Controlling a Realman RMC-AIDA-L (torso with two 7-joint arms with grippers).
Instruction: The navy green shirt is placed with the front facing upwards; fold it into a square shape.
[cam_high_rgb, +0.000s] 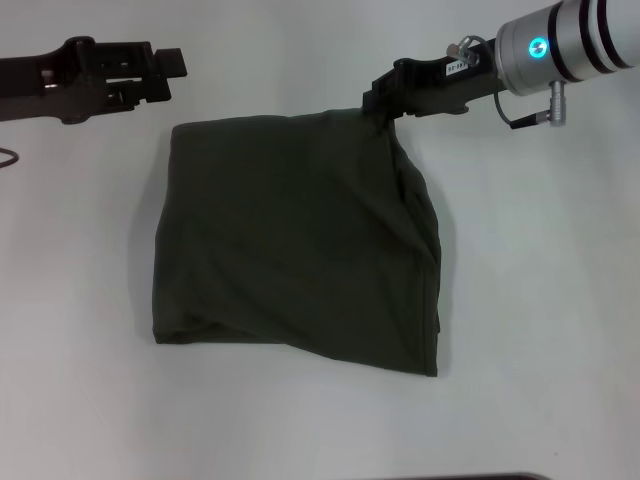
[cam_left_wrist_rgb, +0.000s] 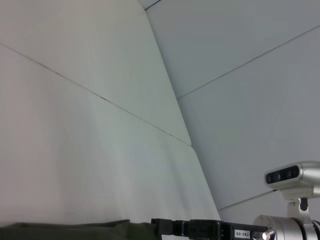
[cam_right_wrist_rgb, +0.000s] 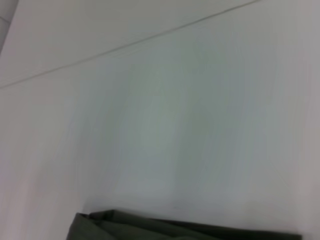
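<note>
The navy green shirt (cam_high_rgb: 290, 240) lies folded into a rough rectangle in the middle of the white table, plain side up, with no lettering showing. Its far right corner is drawn up to my right gripper (cam_high_rgb: 383, 103), which is closing on the cloth there; folds run down the right side from that corner. My left gripper (cam_high_rgb: 172, 68) hovers beyond the far left corner, apart from the cloth. In the left wrist view the shirt's edge (cam_left_wrist_rgb: 65, 231) and the right gripper (cam_left_wrist_rgb: 165, 227) show. The right wrist view shows only a strip of shirt (cam_right_wrist_rgb: 175, 230).
The white table (cam_high_rgb: 80, 400) surrounds the shirt on all sides. My right arm's silver wrist with a blue light (cam_high_rgb: 560, 40) reaches in from the far right. A thin cable (cam_high_rgb: 8, 158) lies at the left edge, and a dark strip (cam_high_rgb: 480, 477) at the near edge.
</note>
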